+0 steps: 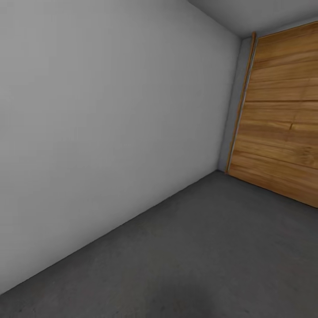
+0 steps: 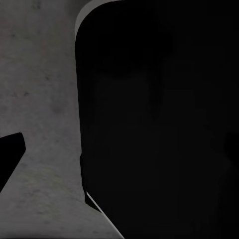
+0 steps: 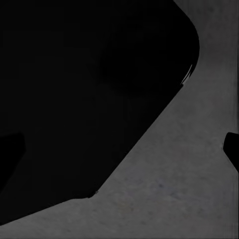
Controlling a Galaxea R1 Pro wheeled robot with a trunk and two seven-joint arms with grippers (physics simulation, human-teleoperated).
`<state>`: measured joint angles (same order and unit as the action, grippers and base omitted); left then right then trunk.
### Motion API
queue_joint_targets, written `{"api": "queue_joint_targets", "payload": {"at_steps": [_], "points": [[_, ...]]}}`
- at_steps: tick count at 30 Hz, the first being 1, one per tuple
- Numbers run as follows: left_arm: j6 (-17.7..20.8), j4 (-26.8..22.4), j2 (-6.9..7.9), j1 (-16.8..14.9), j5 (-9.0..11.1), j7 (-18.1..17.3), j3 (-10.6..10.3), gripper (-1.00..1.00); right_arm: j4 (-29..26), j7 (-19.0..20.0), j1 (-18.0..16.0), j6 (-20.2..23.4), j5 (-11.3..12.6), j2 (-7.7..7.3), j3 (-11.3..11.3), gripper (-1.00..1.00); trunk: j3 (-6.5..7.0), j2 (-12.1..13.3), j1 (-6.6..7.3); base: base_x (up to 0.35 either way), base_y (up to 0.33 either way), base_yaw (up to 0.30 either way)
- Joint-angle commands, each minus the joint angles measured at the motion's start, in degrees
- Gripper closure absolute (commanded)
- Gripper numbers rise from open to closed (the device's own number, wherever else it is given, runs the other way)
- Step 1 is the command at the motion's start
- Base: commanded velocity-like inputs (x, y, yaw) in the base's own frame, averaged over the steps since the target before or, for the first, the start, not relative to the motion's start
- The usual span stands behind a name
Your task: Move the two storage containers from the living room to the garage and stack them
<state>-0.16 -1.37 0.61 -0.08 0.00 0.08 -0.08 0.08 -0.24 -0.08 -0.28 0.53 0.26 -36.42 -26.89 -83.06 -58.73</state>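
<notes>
I am in the garage, and the two storage containers are out of view. The dark grey mottled floor (image 1: pixel 198 247) spreads ahead of me in the head view. The right wrist view looks down at the floor (image 3: pixel 174 189), with the right gripper (image 3: pixel 119 154) open and its dark fingertips (image 3: pixel 231 149) at opposite edges, nothing between them. In the left wrist view one fingertip (image 2: pixel 10 154) of the left gripper (image 2: pixel 119 159) sits equally far out over the floor (image 2: pixel 45 99); its jaws hold nothing.
A plain white wall (image 1: pixel 110 110) runs along the left and meets the floor on a diagonal line. The honey-coloured plank door (image 1: pixel 282 115) closes the far right. A large black part of my own body (image 2: pixel 159 124) (image 3: pixel 84 89) blocks much of both wrist views.
</notes>
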Motion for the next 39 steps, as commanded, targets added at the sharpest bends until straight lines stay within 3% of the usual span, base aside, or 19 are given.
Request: {"api": "queue_joint_targets", "payload": {"at_steps": [1,13,39], "points": [[-0.02,-0.04,0.0,-0.01,0.0,0.01,-0.01,-1.0,0.01,-0.03,-0.01,-0.04,0.04,0.0,-0.15,-1.0,-0.04,-0.02,0.0,0.0,0.0,0.278],[-0.02,-0.04,0.0,-0.01,0.0,0.01,-0.01,-1.0,0.01,-0.03,-0.01,-2.48,0.15,0.0,-0.15,-1.0,-0.04,-0.02,0.0,0.0,0.0,0.278],[-0.02,-0.04,0.0,-0.01,0.0,0.01,-0.01,-1.0,0.09,-0.06,-0.01,-2.44,0.17,0.0,-0.13,-1.0,-0.04,-0.02,0.0,0.0,0.0,0.278]]}}
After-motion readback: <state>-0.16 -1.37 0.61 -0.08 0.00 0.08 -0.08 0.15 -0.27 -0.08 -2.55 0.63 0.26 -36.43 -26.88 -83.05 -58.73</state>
